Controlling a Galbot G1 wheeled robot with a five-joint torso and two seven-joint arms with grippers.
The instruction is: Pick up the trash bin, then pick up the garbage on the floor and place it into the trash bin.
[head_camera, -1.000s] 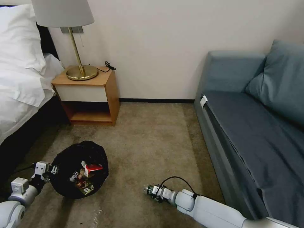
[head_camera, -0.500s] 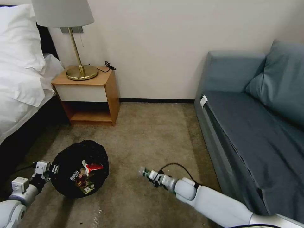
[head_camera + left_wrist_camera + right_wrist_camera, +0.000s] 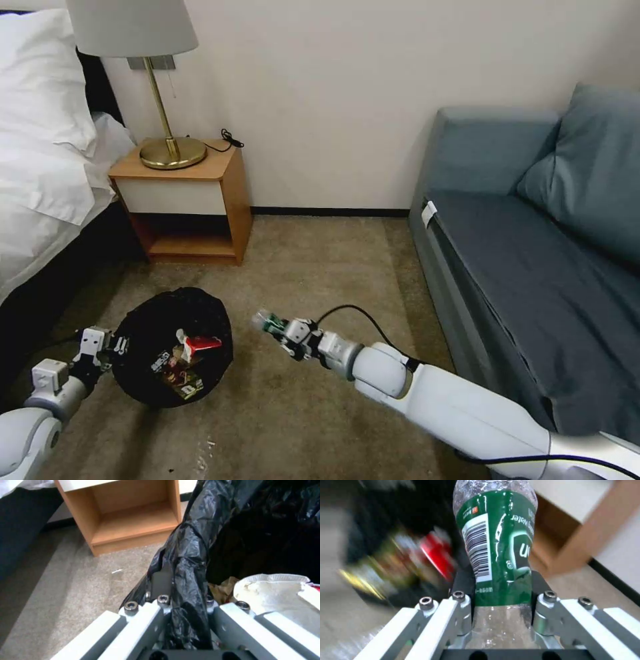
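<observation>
The clear bottle (image 3: 267, 322) is pinched in the right gripper (image 3: 285, 331) just beside the trash bin (image 3: 175, 347), whose bag-lined rim is clamped by the left gripper (image 3: 112, 345). The bottle should be carried fully over the opening before being let go, with the bin kept level

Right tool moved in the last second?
Yes. The right tool, shut on the bottle, went up-left toward the trash bin, judged against the nightstand.

Crinkly glossy black plastic bag (image 3: 186, 555); clear plastic bottle (image 3: 496, 542); rough carpet (image 3: 320, 280).
</observation>
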